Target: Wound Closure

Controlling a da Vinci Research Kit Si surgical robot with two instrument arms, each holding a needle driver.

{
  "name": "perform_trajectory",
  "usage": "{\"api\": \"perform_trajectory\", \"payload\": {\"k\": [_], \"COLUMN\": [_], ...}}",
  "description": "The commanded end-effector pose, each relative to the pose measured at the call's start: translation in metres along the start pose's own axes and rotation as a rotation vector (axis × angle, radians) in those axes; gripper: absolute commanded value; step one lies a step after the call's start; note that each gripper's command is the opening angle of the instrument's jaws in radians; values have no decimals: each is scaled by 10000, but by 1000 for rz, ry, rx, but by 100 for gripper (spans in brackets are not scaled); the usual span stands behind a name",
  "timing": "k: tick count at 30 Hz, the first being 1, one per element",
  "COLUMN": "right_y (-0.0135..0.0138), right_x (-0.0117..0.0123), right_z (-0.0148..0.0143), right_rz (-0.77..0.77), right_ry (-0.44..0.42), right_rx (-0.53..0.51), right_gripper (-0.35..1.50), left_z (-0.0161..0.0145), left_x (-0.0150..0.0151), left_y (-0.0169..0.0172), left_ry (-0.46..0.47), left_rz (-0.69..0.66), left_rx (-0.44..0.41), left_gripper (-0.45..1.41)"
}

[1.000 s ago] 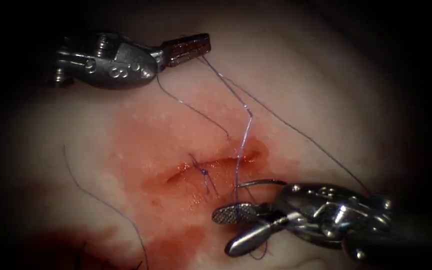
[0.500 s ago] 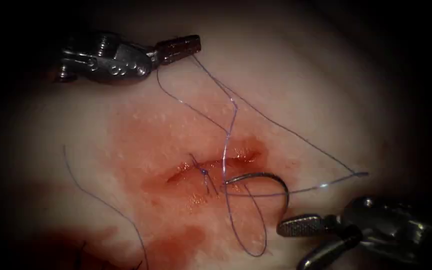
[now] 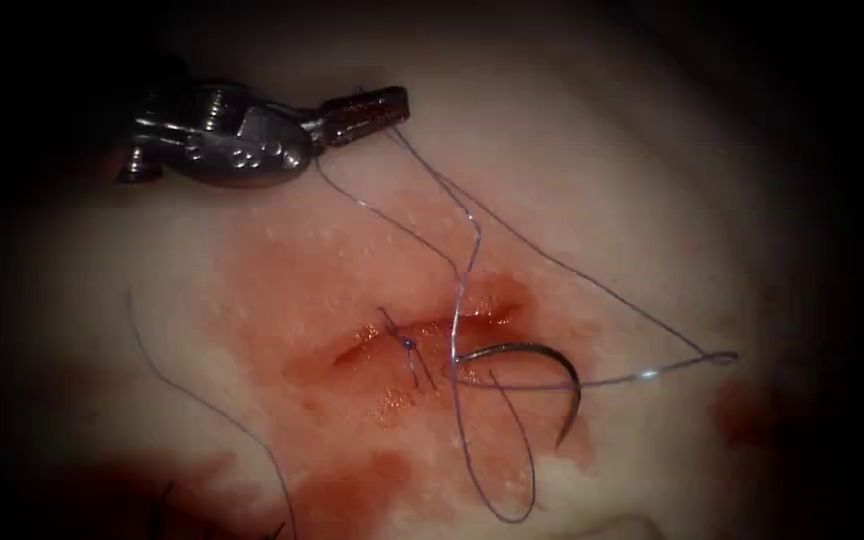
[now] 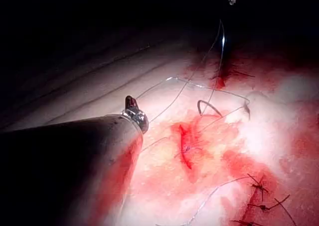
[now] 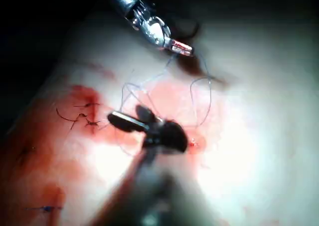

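Nearest, the right tool [image 5: 130, 117] hangs with jaws spread, holding nothing. The needle [image 3: 537, 362] lies loose on the tissue [image 3: 652, 200] just below the cut [image 3: 432, 325], thread [image 3: 472, 240] looped around it. Farthest, the left tool [image 3: 367, 103] pinches the thread; a tug there could snag the loose loop on the needle

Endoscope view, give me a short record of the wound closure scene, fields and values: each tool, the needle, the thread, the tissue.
left tool: jaws shut on the thread, above the cut
right tool: jaws open, holding nothing
needle: free, lying on the tissue below the cut's right end; whether its tip is in the tissue cannot be told
red fluid: around the cut
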Motion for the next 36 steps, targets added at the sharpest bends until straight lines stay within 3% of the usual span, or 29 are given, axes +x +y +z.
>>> {"api": "perform_trajectory", "payload": {"k": [1,3,5,8,10,11,14,16,19,21,23,25,27,31,33,36], "right_y": [15,23,57,82,101,120,144,168,184,197,199,190,184,178,179,183], "right_x": [26,42,63,59,48,32,4,-32,-55,-68,-70,-68,-67,-84,-97,-114], "right_z": [3,3,12,28,43,60,85,112,126,134,134,129,128,134,137,140], "right_rz": [-26,-44,-55,-63,-75,-92,-101,-126,-145,-157,-159,-154,-152,-180,-193,-202], "right_ry": [1,-6,-11,-39,-57,-73,-90,-151,-187,-199,-204,-212,-227,-368,-458,-542], "right_rx": [-16,-36,-79,-100,-112,-117,-120,-131,-147,-151,-150,-129,-120,-132,-143,-159], "right_gripper": [88,88,88,88,89,89,86,56,21,4,4,17,17,26,58,89], "left_z": [7,6,5,5,5,5,4,3,3,2,1,1,0,-2,-3,-5], "left_x": [0,3,6,8,8,9,10,11,13,14,12,10,8,8,8,7], "left_y": [1,3,8,10,11,11,11,11,10,9,8,8,8,8,8,8], "left_ry": [4,6,12,17,19,19,22,31,31,35,37,39,41,43,43,44], "left_rz": [1,2,6,2,-3,-3,-9,-27,-35,-35,-35,-35,-35,-34,-34,-33], "left_rx": [1,-2,-8,-11,-14,-14,-15,-17,-18,-19,-20,-21,-21,-22,-22,-26], "left_gripper": [-45,-45,-45,-45,-45,-45,-45,-45,-45,-45,-45,-45,-45,-45,-45,-45]}}
